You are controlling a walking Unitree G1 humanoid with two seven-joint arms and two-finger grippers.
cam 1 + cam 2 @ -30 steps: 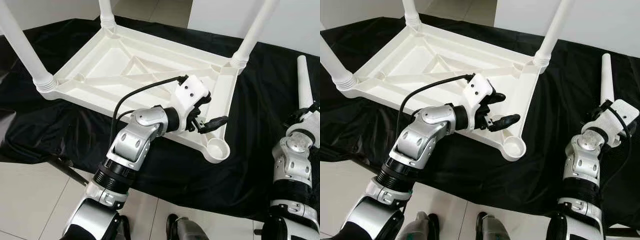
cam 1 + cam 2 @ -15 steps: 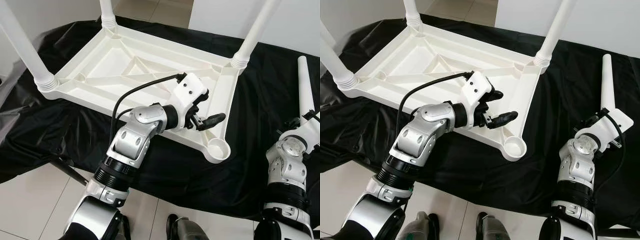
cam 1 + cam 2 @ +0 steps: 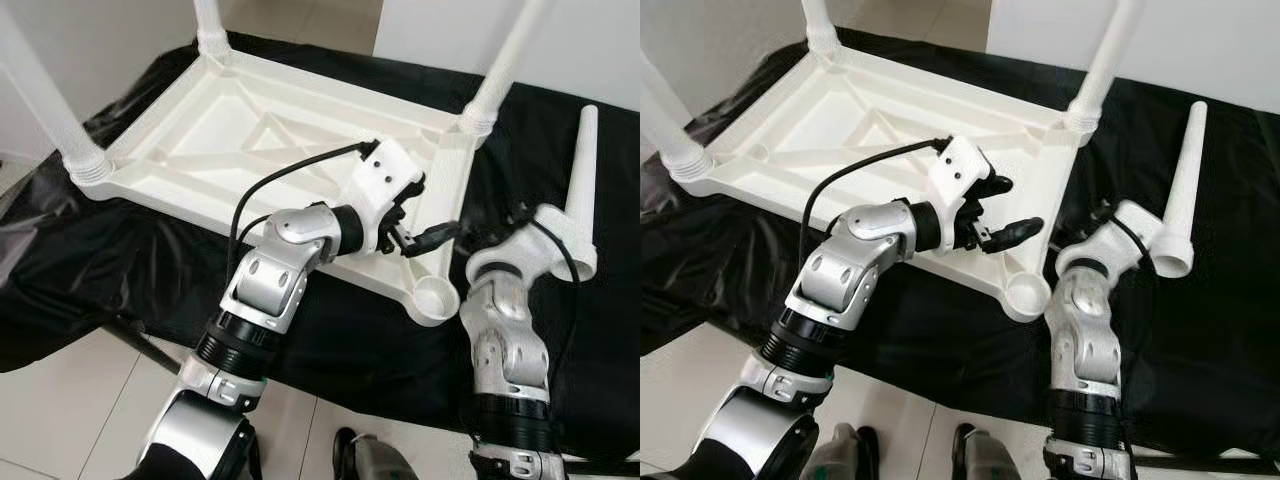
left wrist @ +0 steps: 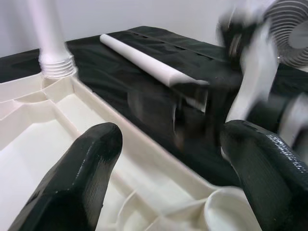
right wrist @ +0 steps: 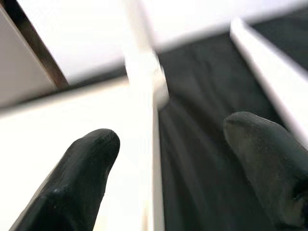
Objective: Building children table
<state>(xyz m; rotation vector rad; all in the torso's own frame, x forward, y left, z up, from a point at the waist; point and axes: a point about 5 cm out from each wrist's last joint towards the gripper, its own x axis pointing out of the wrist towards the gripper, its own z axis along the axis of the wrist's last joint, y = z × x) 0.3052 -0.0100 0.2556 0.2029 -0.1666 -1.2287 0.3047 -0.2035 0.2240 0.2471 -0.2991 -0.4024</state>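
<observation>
The white plastic children's table (image 3: pixel 250 135) lies upside down on a black cloth (image 3: pixel 90 250), three legs screwed in, its empty round corner socket (image 3: pixel 436 297) at 5 o'clock. The left gripper (image 3: pixel 420 222) hovers over that corner's rim, fingers spread, holding nothing. The loose white tapered leg (image 3: pixel 578 190) lies at 3 o'clock. The right gripper (image 5: pixel 168 159) sits beside it, fingers also spread.

My L arm's bent, reaching fwd – left gripper (image 3: pixel 418 222) fingers apart. R arm's elbow-up, right gripper (image 5: pixel 178 163) spread too.
</observation>
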